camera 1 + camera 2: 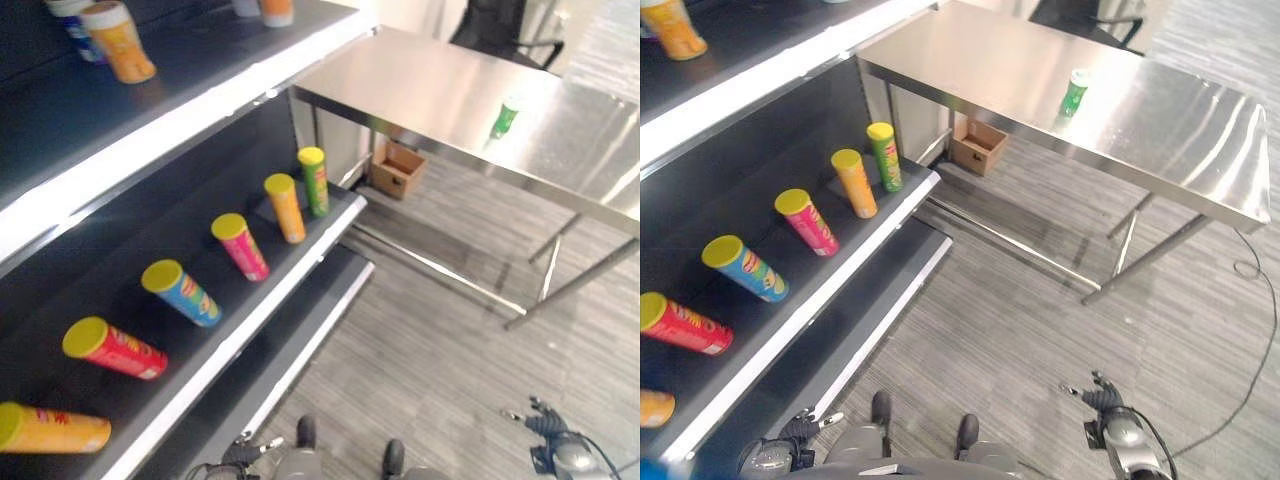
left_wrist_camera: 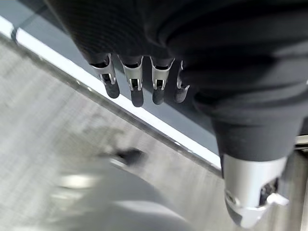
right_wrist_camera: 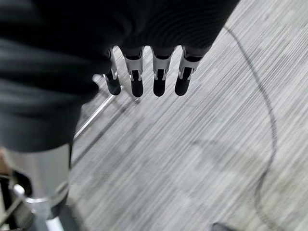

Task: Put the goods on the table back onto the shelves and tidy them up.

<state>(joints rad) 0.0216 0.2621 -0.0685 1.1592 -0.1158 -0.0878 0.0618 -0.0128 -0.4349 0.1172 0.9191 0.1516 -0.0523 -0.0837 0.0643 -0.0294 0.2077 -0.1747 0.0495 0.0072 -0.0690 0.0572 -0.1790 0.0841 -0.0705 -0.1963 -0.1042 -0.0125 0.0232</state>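
Note:
A green can [image 1: 505, 118] with a white lid stands alone on the steel table [image 1: 420, 80], towards its near side. Several yellow-lidded cans stand in a row on the dark middle shelf [image 1: 300, 262]: a green one [image 1: 314, 181], an orange one [image 1: 286, 208], a pink one [image 1: 241, 246], a blue one [image 1: 182, 292], a red one [image 1: 113, 348] and an orange one [image 1: 50, 428]. My left hand [image 2: 137, 86] hangs low by the shelf's foot, fingers straight, holding nothing. My right hand [image 3: 144, 77] hangs over the floor, open and holding nothing, far from the table.
The upper shelf carries an orange can [image 1: 120, 40] and a blue-and-white one [image 1: 72, 20]. A cardboard box [image 1: 397, 168] sits on the floor under the table. A dark chair [image 1: 500, 30] stands behind the table. Grey carpet lies between shelf and table.

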